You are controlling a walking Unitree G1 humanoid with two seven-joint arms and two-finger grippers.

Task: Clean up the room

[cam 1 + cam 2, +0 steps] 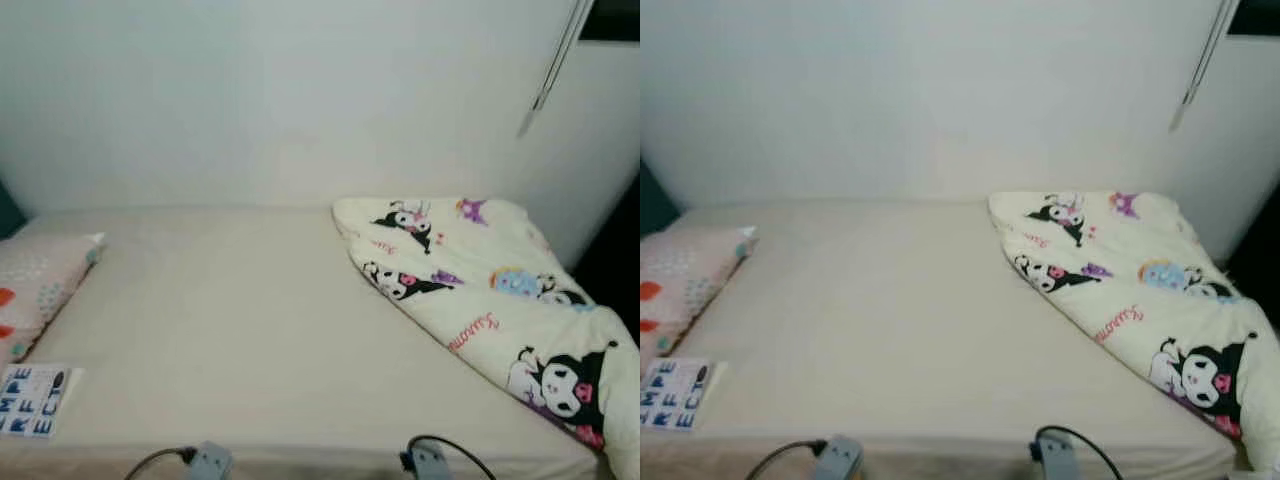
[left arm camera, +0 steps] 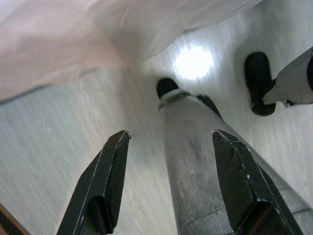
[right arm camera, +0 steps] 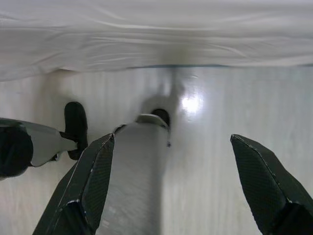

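Both grippers, left gripper (image 2: 168, 183) and right gripper (image 3: 171, 186), are hung idle, spread wide, nothing held.
The quilt (image 1: 500, 300), bunched at the bed's (image 1: 250, 330) right edge, is judged due for spreading next.

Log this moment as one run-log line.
facing bed | quilt bunched on its right | pillow, book on its left | left gripper open, idle | right gripper open, idle

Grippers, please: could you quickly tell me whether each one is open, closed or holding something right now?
Left gripper: open, holding nothing, hanging over the floor beside the robot's leg.
Right gripper: open, holding nothing, hanging over the floor near the bed's edge.
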